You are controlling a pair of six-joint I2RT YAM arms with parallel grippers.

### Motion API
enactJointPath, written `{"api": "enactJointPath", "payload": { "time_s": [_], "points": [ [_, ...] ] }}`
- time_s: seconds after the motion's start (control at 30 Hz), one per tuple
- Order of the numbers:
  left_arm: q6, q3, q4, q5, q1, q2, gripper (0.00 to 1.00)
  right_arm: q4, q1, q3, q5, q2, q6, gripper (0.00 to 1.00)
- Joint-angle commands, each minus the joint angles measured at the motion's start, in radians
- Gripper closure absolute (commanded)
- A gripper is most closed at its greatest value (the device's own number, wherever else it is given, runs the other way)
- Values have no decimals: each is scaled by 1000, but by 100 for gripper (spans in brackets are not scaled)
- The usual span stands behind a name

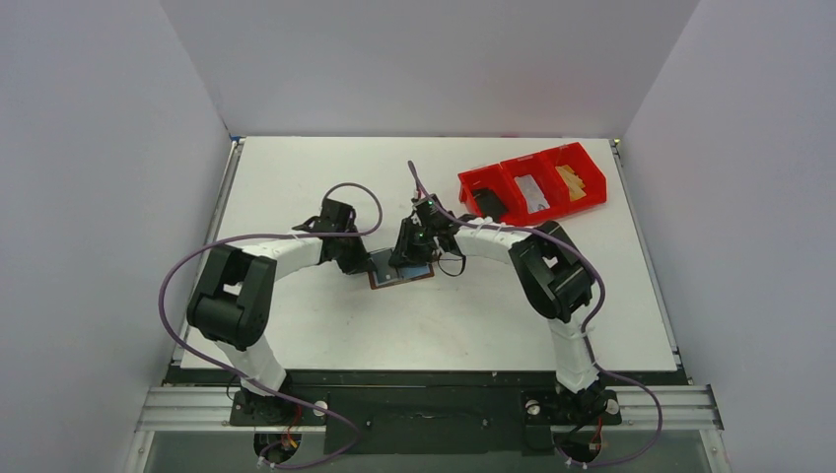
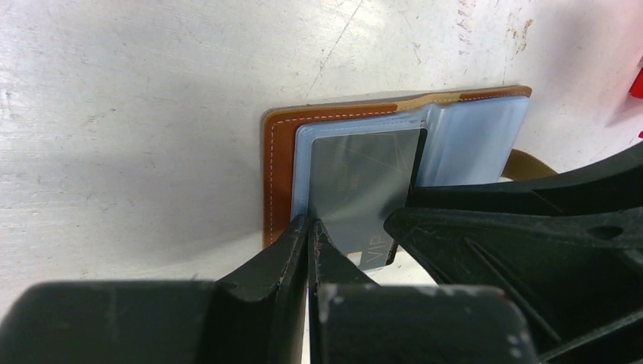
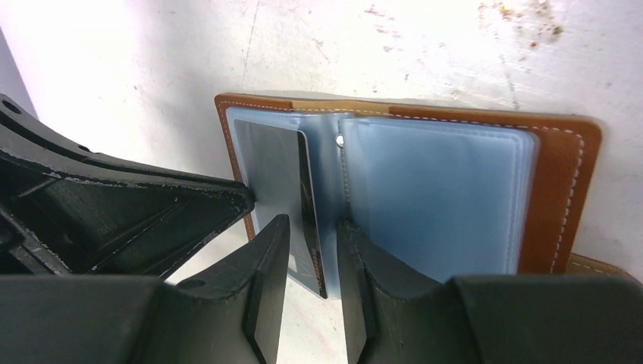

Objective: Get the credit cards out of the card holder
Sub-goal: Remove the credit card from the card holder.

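The brown card holder point(image 1: 386, 282) lies open on the table, its pale blue pockets up point(image 3: 561, 189) point(image 2: 277, 167). A black credit card point(image 3: 277, 174) point(image 2: 364, 182) sticks partly out of one pocket toward the middle fold. My left gripper point(image 2: 311, 224) point(image 1: 357, 261) is shut, its tips pinched on the corner of that pocket's sleeve beside the card. My right gripper point(image 3: 312, 224) point(image 1: 412, 258) straddles the card's protruding edge. Its jaws are narrowly open, with a gap still showing on one side of the card.
A red three-compartment bin point(image 1: 532, 187) stands at the back right, holding a dark item, a white item and a tan item. Both arms meet over the holder near the table's middle. Grey walls enclose the table on three sides.
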Motion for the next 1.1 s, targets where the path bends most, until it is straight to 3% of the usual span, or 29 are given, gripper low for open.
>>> {"api": "enactJointPath", "payload": {
  "time_s": [0.0,0.57,1.07],
  "points": [
    [-4,14,1,-27,-20,35,100,152,-17,-58,-69,-10,53,73],
    [-41,53,-38,-62,-51,85,100,502,-63,-238,-187,-46,214,73],
    [-41,55,-54,-68,-50,101,100,711,-88,-320,-228,-56,334,78]
  ]
}}
